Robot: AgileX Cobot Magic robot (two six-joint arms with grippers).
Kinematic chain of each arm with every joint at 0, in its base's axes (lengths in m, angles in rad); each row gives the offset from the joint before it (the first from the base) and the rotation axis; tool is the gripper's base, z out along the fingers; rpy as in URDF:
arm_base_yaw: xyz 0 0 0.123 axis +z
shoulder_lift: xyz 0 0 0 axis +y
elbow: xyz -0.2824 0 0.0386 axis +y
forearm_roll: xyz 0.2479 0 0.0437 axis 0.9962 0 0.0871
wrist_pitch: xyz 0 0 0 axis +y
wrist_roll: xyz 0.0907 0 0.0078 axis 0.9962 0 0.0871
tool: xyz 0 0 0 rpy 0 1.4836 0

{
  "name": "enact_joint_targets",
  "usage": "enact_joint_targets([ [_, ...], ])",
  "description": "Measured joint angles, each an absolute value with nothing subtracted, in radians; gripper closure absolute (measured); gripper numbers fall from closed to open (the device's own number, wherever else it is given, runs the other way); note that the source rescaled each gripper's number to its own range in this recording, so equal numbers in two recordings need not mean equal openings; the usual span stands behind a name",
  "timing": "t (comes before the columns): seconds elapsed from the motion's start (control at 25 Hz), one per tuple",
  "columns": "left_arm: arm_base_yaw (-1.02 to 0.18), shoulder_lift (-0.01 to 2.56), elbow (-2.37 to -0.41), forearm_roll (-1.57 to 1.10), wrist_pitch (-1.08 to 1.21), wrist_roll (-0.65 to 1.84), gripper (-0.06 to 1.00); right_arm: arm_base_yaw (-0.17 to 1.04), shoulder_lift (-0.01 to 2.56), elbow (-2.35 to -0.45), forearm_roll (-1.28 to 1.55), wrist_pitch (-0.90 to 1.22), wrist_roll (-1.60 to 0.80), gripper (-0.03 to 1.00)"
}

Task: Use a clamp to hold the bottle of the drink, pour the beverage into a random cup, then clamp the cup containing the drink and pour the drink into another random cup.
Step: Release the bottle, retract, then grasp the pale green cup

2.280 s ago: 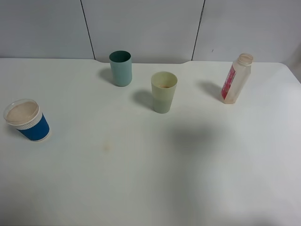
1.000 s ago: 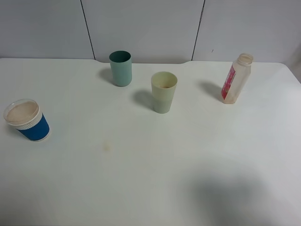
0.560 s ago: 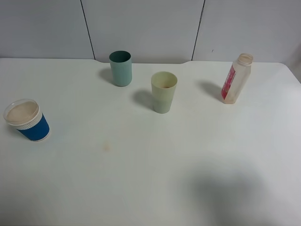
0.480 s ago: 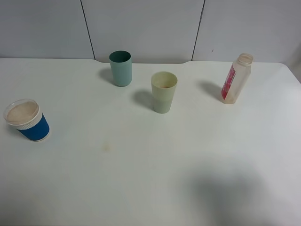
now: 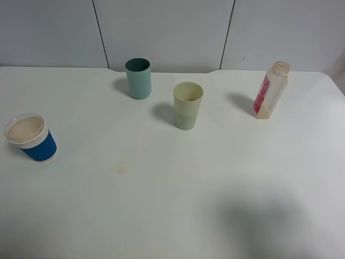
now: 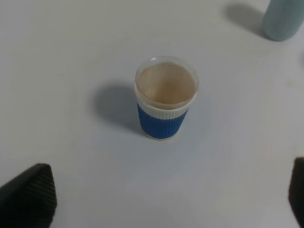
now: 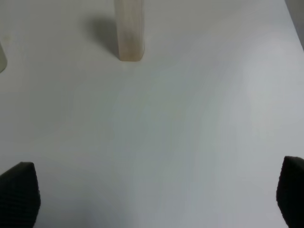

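Only a shadow (image 5: pixel 259 221) has slid toward the table's (image 5: pixel 135 216) near edge. The bottle (image 5: pixel 271 90) stands ungripped, with left gripper (image 6: pixel 163 192) and right gripper (image 7: pixel 156 192) spread wide.

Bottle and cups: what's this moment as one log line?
bottle: upright, uncapped, untouched | teal cup, pale green cup, blue cup: upright, apart | left gripper: open, empty | right gripper: open, empty

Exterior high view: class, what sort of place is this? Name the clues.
Probably a robot test bench: plain white table, grey wall panels, just three cups and a bottle set apart.
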State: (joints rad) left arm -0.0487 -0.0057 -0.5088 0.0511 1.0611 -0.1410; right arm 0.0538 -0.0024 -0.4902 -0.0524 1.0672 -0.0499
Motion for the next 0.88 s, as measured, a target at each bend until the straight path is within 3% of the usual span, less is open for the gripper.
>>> enact_joint_targets([
  [0.4,-0.049,-0.006,-0.509,0.051,1.061,-0.141,-0.03,-0.039,-0.002,-0.490,-0.048,1.067,-0.054,-0.03],
  [0.88,-0.049,-0.006,-0.509,0.051,1.061,-0.141,-0.03,-0.043,-0.002,-0.490,-0.048,1.067,-0.057,-0.03],
])
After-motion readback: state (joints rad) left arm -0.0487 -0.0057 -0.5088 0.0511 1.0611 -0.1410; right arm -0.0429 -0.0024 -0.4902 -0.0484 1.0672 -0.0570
